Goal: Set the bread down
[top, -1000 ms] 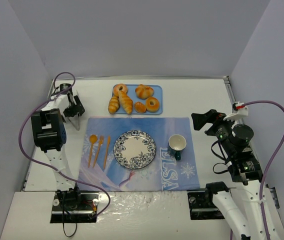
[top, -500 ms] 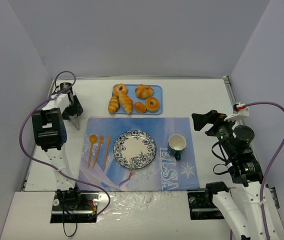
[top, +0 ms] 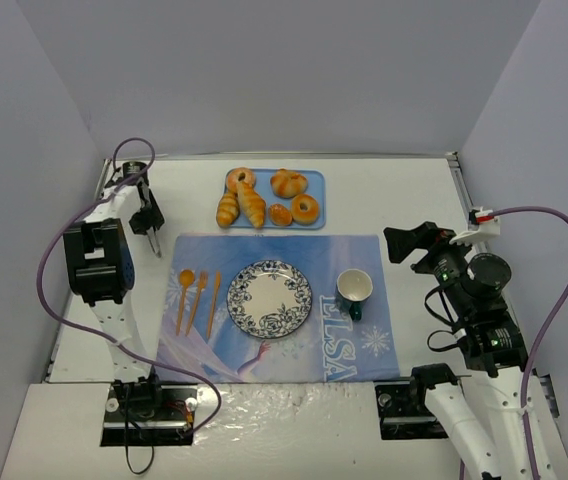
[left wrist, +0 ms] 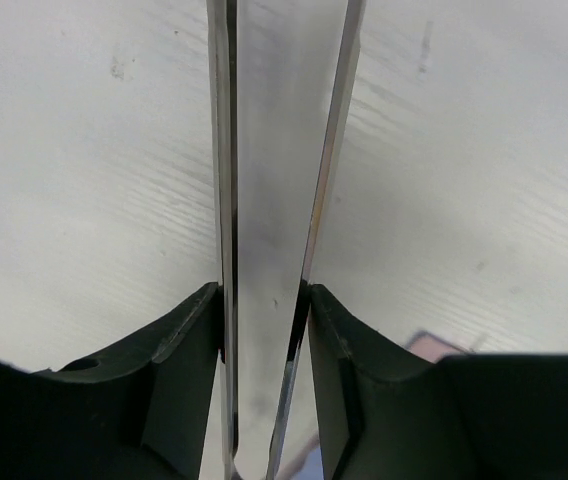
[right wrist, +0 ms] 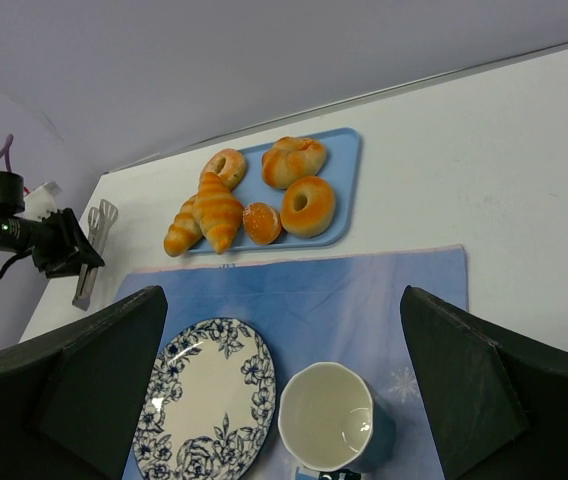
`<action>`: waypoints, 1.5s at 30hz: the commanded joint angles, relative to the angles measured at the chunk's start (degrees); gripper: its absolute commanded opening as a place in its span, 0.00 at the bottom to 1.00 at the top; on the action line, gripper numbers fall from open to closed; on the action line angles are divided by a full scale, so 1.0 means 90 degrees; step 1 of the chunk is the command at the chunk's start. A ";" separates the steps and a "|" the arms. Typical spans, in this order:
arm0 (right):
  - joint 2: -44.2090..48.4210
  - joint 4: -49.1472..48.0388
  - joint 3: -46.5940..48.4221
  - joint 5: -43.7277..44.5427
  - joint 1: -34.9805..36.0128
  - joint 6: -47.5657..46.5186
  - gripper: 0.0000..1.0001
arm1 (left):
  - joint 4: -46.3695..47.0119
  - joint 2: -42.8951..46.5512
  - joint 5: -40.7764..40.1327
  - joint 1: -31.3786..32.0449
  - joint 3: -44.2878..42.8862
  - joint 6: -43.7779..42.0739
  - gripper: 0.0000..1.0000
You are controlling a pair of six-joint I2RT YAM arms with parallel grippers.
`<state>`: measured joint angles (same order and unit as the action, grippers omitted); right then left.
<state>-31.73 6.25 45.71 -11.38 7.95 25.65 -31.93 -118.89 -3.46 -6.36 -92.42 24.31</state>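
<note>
The bread, two tapered ridged rolls (top: 228, 209) (top: 252, 205), lies at the left end of a blue tray (top: 316, 186). The right wrist view shows the rolls too (right wrist: 182, 232) (right wrist: 216, 210). My left gripper (top: 148, 218) is at the far left of the table, left of the tray. Its jaws press on both arms of metal tongs (left wrist: 264, 200), which lie front to back over the table (top: 154, 244). My right gripper (top: 404, 242) hovers open and empty at the right, above and behind the cup (right wrist: 332, 418).
Two doughnuts (top: 305, 207) (top: 240, 180) and small buns (top: 288, 183) share the tray. A blue placemat (top: 354, 345) holds a flowered plate (top: 269, 298), a teal cup (top: 353, 291) and orange cutlery (top: 198, 297). Grey walls enclose the table.
The left gripper's jaws have closed onto the tongs, and the gripper has shifted slightly toward the far wall. The right arm has barely moved.
</note>
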 commanded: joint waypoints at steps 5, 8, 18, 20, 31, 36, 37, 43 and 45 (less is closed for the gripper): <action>0.0095 -0.0320 0.0252 -0.0025 0.0002 0.0011 1.00 | -0.0192 0.1992 -0.0539 0.0714 -0.0245 -0.0152 0.34; 0.0057 -0.0251 0.0317 -0.0035 -0.0004 0.0000 1.00 | -0.0241 0.2359 -0.0636 0.0920 -0.0176 -0.0184 0.34; -0.0085 -0.0157 0.0438 -0.0031 0.0002 -0.0037 1.00 | -0.0543 0.3312 -0.0465 0.1446 -0.0180 -0.0362 0.35; -0.0124 -0.0151 0.0460 -0.0036 -0.0004 -0.0037 1.00 | -0.0653 0.3424 -0.0459 0.1677 -0.0257 -0.0458 0.35; -0.0138 -0.0061 0.0488 0.0070 0.0006 -0.0028 1.00 | -0.0993 0.3545 -0.0405 0.2703 -0.0303 -0.0621 0.39; -0.0110 -0.0042 0.0497 0.0105 0.0006 -0.0018 1.00 | -0.1000 0.3362 -0.0404 0.2935 -0.0098 -0.0592 0.40; -0.0116 -0.0032 0.0497 0.0111 0.0006 -0.0018 1.00 | -0.1011 0.3341 -0.0431 0.2966 -0.0077 -0.0592 0.40; -0.0077 -0.0020 0.0496 0.0102 0.0005 -0.0028 1.00 | -0.1280 0.3088 -0.0904 0.3172 -0.0163 -0.0820 0.40; -0.0068 -0.0010 0.0485 0.0102 -0.0004 -0.0022 1.00 | -0.1402 0.2966 -0.1130 0.3258 -0.0229 -0.0922 0.40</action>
<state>-32.40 9.07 47.79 -11.27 7.96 25.61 -43.31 -91.25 -8.61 21.65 -92.47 18.66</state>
